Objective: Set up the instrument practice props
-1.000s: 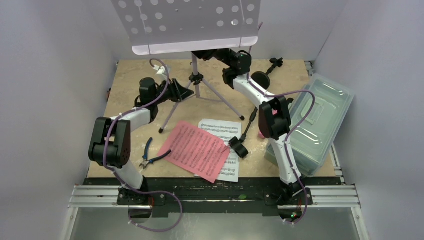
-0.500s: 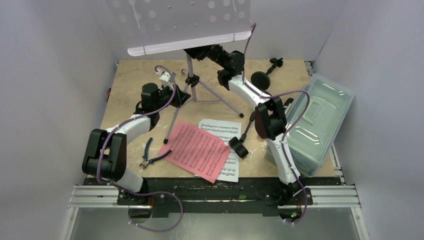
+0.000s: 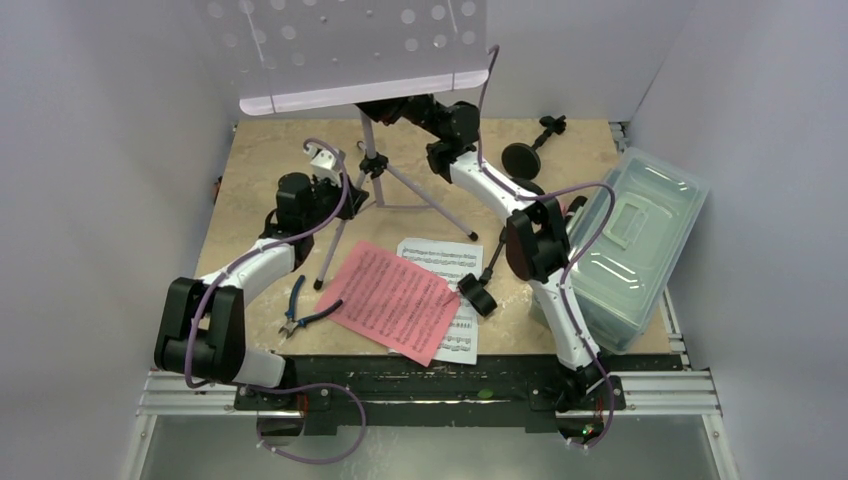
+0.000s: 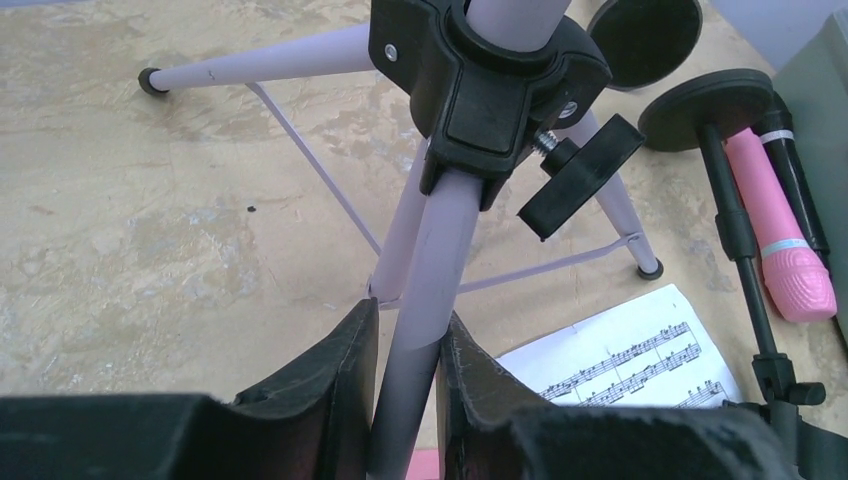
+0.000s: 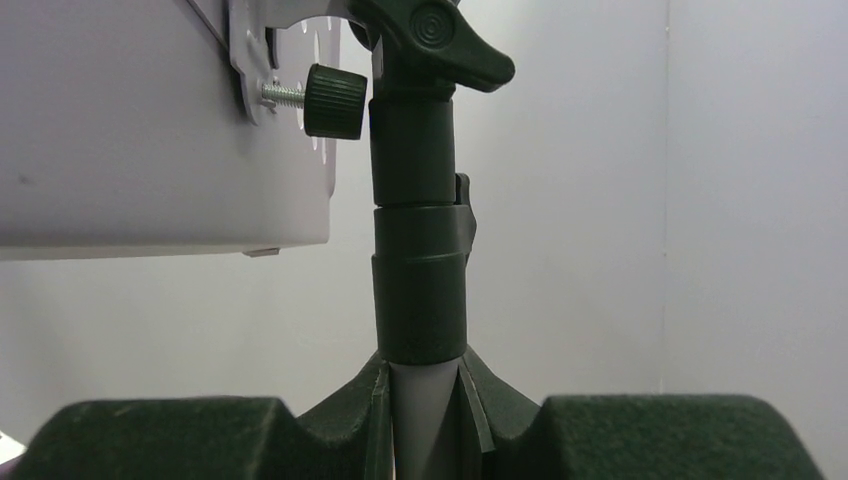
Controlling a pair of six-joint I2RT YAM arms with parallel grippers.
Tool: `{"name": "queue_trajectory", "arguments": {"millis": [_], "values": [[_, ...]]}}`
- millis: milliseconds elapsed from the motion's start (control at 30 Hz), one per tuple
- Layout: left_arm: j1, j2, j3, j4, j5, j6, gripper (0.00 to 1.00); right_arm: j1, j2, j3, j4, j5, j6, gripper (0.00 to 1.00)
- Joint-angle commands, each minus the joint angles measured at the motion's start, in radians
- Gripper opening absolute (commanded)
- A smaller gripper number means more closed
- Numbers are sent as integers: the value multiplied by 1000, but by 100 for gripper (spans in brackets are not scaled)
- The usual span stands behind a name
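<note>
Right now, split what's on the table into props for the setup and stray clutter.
Props: music stand, pink sheet, white sheet, pink microphone, black round-based poles.
Clutter: blue-handled pliers, clear plastic tub.

Pink page [image 3: 395,300] over white page [image 3: 447,256], pliers [image 3: 293,318] beside

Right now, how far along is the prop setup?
Done: the stand is unfolded, legs spread. In hand: the left gripper clamps a leg, the right gripper clamps the shaft under the desk. Left: the pink page, white page, pink mic and a pole all lie on the table.
</note>
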Motion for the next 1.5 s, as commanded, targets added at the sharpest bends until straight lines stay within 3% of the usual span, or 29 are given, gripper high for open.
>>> {"name": "queue_trajectory", "arguments": {"millis": [0, 133, 267, 333, 400, 433, 700, 933, 1133, 1367, 1467], "values": [[67, 19, -49, -44, -307, -142, 0, 10, -98, -31, 153, 147, -34, 17], [43, 37, -77, 8, -283, -189, 0, 9, -186, -207, 160, 254, -56, 40], [23, 34, -75, 1, -320, -188, 0, -1, -302, -416, 164, 351, -52, 71], [22, 31, -68, -5, -316, -176, 0, -16, -360, -510, 127, 368, -23, 80], [20, 24, -58, -20, -316, -155, 0, -30, -421, -601, 96, 376, -7, 97], [20, 20, -54, -28, -319, -148, 0, -35, -454, -643, 65, 383, -5, 99], [0, 15, -35, -36, -315, -154, 0, -58, -677, -944, -383, 466, -6, 99], [-2, 65, -18, -39, -265, -222, 0, -48, -784, -1176, -417, 488, -145, 99], [-2, 76, 3, -77, -267, -231, 0, 17, -804, -1151, -604, 570, -165, 99], [-2, 84, 19, -107, -270, -229, 0, 143, -828, -1165, -590, 773, -354, 99], [-2, 80, 22, -119, -276, -222, 0, 189, -811, -1170, -524, 822, -508, 99]]}}
